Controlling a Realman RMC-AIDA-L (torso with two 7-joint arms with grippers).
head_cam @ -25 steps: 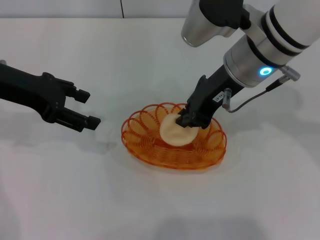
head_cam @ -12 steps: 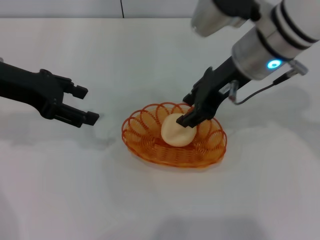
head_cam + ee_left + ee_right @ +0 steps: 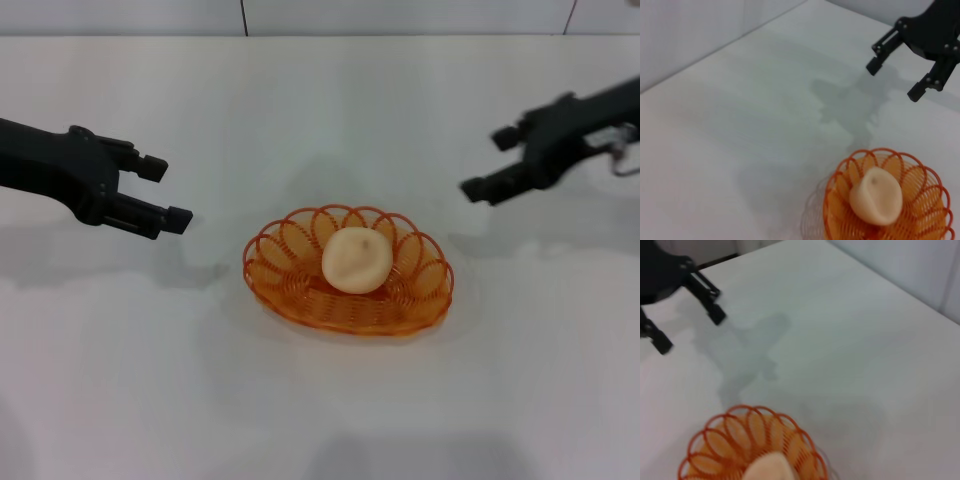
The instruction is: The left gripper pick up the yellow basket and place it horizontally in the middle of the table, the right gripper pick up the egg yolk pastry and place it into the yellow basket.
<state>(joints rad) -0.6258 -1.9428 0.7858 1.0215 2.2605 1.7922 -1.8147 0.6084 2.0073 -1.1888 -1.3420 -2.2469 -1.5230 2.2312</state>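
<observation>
Going left to right from my seat at the remote station. The black two-fingered left hand [image 3: 160, 190] is out over the left side of the plain white smooth worktop [image 3: 320, 400], fingers spread apart with nothing between them, pointing in toward the middle. It sits well apart from the basket, and I can see its grey shadow on the worktop just below it. The right wrist camera picks up that same hand [image 3: 687, 315] off in the distance, fingers apart there too.

In the middle of the worktop is the oval orange-yellow translucent wire-loop basket [image 3: 290, 290], lying flat with its long side running left to right. The small round pale beige domed egg yolk pastry [image 3: 356, 260] sits inside it, roughly centred, maybe a touch toward the far rim, dimple on top. The left wrist camera shows the basket [image 3: 935, 190] with the pastry [image 3: 876, 196] resting in the loops, nothing touching it.

Over on the right, the black two-fingered right hand [image 3: 495, 162] hangs above the right side of the worktop, toward the far edge, fingers apart and empty, well apart from the basket. The left wrist camera catches it [image 3: 895, 75] too, open.
</observation>
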